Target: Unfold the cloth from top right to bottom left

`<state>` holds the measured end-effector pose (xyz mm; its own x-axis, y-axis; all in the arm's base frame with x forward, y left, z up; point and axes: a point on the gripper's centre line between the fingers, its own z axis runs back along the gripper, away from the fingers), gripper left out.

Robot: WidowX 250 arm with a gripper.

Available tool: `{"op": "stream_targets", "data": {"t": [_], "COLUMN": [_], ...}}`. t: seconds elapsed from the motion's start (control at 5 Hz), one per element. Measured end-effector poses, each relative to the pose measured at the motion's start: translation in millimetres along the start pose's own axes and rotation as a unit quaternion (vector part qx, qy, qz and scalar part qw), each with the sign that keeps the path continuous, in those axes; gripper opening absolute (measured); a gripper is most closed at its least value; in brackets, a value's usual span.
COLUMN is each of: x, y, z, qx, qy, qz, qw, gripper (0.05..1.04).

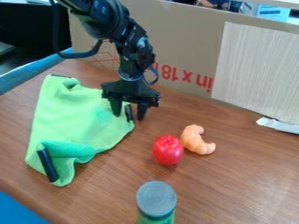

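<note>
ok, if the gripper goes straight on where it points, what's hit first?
Pointing down, the gripper would likely meet the right-hand corner of the green cloth first, or the wooden table right beside it; height's unclear here.

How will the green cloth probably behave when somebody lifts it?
The green cloth will likely hang floppy, since it lies in soft, rumpled folds. The black bar at its near corner looks straight and stiff, so that part may bend less.

The tomato [168,150] lies right of the cloth [79,118], behind the container [156,200].
</note>
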<state>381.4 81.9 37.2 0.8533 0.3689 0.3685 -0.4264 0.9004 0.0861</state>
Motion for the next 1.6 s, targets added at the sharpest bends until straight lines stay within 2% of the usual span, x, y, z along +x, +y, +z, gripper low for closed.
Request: {"op": "stream_targets", "data": {"t": [0.2, 0.4, 0.6, 0.8, 1.2, 1.6], "x": [-2, -4, -1, 10, 18, 22], "y": [-2, -3, -2, 3, 22, 49], "z": [-1, 1, 5, 16, 33, 59], "qx": [-0.009, -0.027, -0.051, -0.082, -0.115, -0.177], "qy": [0.007, 0.024, 0.040, 0.045, 0.047, 0.058], "qz": [-0.009, -0.019, -0.019, -0.002, 0.023, 0.048], "qw": [0.9999, 0.9992, 0.9977, 0.9956, 0.9919, 0.9813], "gripper": [0.382, 0.169, 0.067, 0.052, 0.052, 0.052]}}
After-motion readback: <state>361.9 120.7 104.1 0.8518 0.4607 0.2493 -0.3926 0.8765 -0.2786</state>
